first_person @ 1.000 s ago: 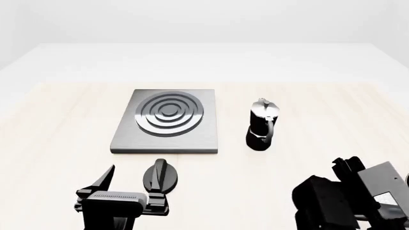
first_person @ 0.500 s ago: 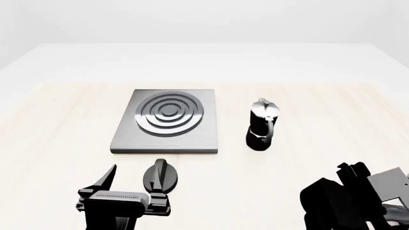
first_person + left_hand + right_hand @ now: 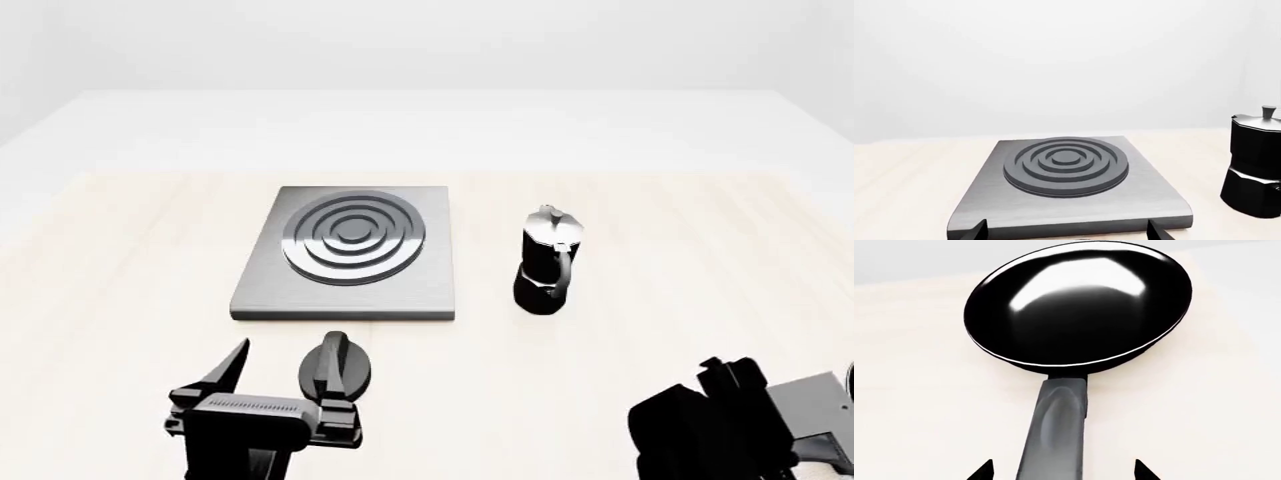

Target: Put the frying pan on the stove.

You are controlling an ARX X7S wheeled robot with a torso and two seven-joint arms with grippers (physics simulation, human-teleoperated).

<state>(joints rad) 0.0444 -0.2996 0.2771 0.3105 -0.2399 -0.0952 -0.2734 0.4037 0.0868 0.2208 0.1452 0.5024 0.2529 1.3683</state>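
Observation:
The frying pan [image 3: 1077, 305] shows in the right wrist view, and its edge at the right edge of the head view, lying flat on the pale wooden table, glossy black with a bright reflection inside. Its long handle [image 3: 1057, 430] runs back between the fingertips [image 3: 982, 472] of my right gripper [image 3: 1061, 472], which is open and clear of the handle on both sides. In the head view the right gripper [image 3: 727, 385] sits at the lower right corner. The stove [image 3: 400, 280], a grey plate with dark rings, lies left of centre. My left gripper [image 3: 280, 378] is open just in front of the stove [image 3: 1154, 185], holding nothing.
A black moka pot [image 3: 547, 262] stands upright to the right of the stove, also seen in the left wrist view [image 3: 1254, 170]. A small round black knob [image 3: 336, 365] lies on the table beside the left gripper's right finger. The table is pale wood with a white wall behind.
In the head view the right arm has dropped lower and further right, toward the frame corner. The left gripper has shifted slightly right. Stove, moka pot and knob have stayed put.

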